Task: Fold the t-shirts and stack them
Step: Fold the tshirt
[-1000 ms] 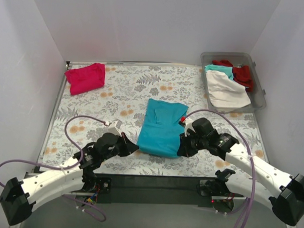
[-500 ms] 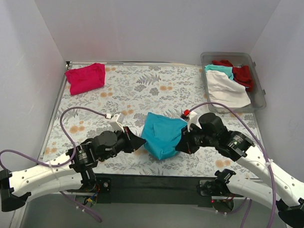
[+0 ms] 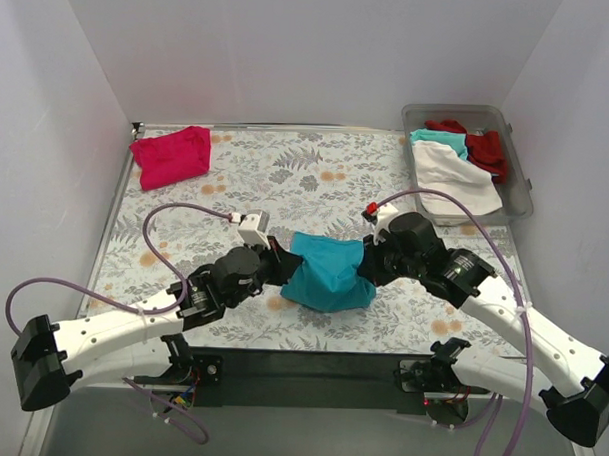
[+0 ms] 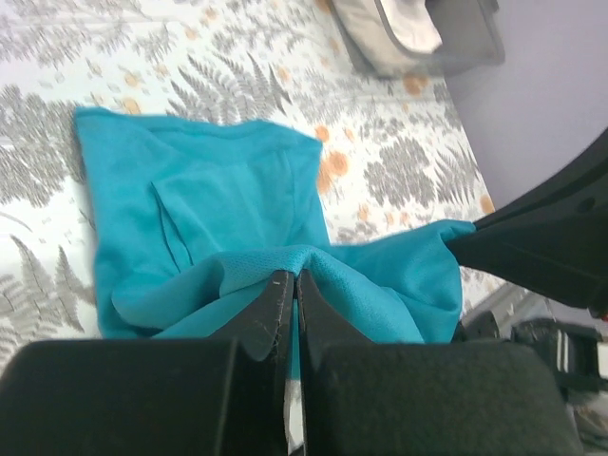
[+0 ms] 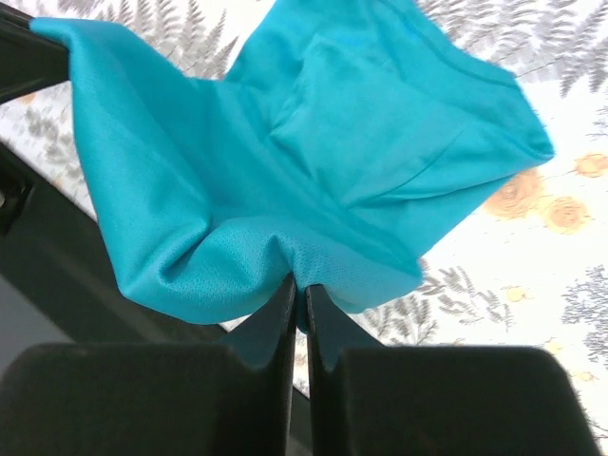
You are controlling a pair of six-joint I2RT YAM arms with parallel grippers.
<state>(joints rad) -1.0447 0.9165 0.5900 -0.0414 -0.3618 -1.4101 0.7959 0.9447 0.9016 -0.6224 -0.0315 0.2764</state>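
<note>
A teal t-shirt (image 3: 328, 271) hangs doubled over in the middle of the table, its near edge lifted and carried toward the far edge. My left gripper (image 3: 285, 262) is shut on its left near corner, and my right gripper (image 3: 368, 260) is shut on its right near corner. In the left wrist view the teal t-shirt (image 4: 237, 218) is pinched at my left gripper (image 4: 293, 277). The right wrist view shows the teal t-shirt (image 5: 313, 161) bunched at my right gripper (image 5: 300, 285). A folded magenta-pink t-shirt (image 3: 171, 155) lies at the far left corner.
A clear plastic bin (image 3: 519, 165) stands at the far right, holding white (image 3: 451, 181), teal (image 3: 438, 139) and red (image 3: 484, 146) t-shirts. The table carries a floral-patterned cloth (image 3: 246, 186). White walls close in the left, right and back sides.
Both grippers have carried the teal t-shirt's near edge up and away from the arm bases, folding it over its far half. The shirt now looks shorter and bunched.
</note>
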